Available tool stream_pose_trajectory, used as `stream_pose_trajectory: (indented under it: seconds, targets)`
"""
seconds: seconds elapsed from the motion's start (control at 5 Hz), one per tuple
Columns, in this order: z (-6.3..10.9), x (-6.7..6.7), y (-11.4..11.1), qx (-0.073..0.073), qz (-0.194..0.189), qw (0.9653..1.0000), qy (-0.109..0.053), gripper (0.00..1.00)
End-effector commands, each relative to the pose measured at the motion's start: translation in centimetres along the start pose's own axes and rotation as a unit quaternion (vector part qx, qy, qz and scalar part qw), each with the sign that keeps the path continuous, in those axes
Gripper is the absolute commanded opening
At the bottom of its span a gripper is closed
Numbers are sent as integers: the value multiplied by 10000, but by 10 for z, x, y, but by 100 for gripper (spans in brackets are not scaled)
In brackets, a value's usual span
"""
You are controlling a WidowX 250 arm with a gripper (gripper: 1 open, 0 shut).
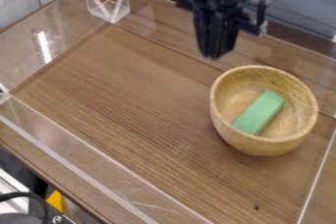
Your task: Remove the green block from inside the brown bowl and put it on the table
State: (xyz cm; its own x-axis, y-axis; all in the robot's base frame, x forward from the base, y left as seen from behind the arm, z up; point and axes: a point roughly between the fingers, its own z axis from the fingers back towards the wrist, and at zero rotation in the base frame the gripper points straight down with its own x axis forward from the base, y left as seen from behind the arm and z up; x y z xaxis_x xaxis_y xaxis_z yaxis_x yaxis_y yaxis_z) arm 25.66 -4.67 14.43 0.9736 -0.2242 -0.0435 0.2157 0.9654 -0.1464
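The green block lies flat inside the brown bowl, which stands at the right side of the table. My gripper hangs well above the tabletop, up and to the left of the bowl and clear of its rim, pointing down. It is a dark, motion-blurred shape and nothing shows between its fingers. The blur hides whether the fingers stand apart.
Low clear acrylic walls edge the table at the left and front. A clear folded acrylic piece stands at the back left corner. Bare wood lies left of the bowl.
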Motion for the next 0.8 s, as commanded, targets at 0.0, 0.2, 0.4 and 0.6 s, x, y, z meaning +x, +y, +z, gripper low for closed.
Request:
stream_pose_trajectory:
  seconds: [0.0,0.2,0.4,0.6]
  targets:
    - [-1,-2,-7,-41,-181,9997,-143,0]
    - [-15,1,-6,-72,-115,9999,-78,100]
    - [-24,2,-4,-97,-162,9998,-16,100]
    - [-36,11,-8,-59,-200,9998,-66,100]
